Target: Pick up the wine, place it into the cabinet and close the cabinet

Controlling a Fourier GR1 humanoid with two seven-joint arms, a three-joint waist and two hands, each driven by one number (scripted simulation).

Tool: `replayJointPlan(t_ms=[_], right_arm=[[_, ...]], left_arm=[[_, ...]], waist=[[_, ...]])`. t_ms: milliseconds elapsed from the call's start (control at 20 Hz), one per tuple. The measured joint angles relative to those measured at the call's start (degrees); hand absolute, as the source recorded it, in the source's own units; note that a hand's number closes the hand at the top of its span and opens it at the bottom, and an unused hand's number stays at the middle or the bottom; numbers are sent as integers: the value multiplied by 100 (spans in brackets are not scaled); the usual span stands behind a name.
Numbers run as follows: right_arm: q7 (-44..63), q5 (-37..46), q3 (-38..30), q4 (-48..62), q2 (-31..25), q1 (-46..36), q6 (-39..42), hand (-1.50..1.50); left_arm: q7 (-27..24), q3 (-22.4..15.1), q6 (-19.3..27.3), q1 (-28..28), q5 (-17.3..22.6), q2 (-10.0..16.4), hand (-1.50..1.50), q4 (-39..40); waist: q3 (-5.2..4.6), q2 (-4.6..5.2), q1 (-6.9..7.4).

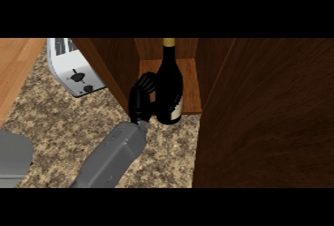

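At the front edge of the shelf (pixel 191 84) inside the cabinet (pixel 112 66), the dark wine bottle (pixel 171 84) is upright. The left hand (pixel 139 99) has its fingers (pixel 147 81) curled round the bottle from the left side. The cabinet door (pixel 267 114) stands open at the right. A white toaster (pixel 77 73) sits on the speckled countertop (pixel 65 119).

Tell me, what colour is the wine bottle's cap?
The wine bottle has a yellowish-gold cap; the head view shows it.
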Motion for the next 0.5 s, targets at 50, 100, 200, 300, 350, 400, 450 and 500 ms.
replayJointPlan(t_ms=[50, 100, 200, 300, 350, 400, 450, 500], right_arm=[[-6, 5, 2, 10, 21, -34, -9, -150], [-42, 14, 103, 13, 60, 36, -16, -150], [26, 14, 91, 12, 79, -40, -54, -150], [-5, 15, 92, 10, 69, -1, -23, -150], [-47, 9, 23, 18, 39, 38, 34, -150], [-34, 9, 22, 24, 45, 27, 35, -150], [-92, 5, -25, 27, 28, 73, 83, -150], [-95, 9, -19, 31, 42, 69, 77, -150]], left_arm=[[14, -18, 7, -122, 98, 0, 150, 115], [-21, -1, -28, -183, 148, 0, 150, 229], [-1, 57, -41, -394, 218, -1, 150, 487], [-54, 113, -70, -532, 294, -1, 150, 693], [-79, 124, -113, -619, 355, -1, 150, 821], [-113, 169, -194, -708, 386, -1, 150, 973], [-38, 232, -225, -836, 392, 24, 150, 1111], [-36, 284, -217, -936, 405, 16, 150, 1244]], waist=[[-1, 6, -8], [-1, 6, -12], [-3, 13, -10], [-3, 16, -10], [-3, 21, -22], [-2, 26, -24], [-2, 30, -23], [-2, 34, -20]])
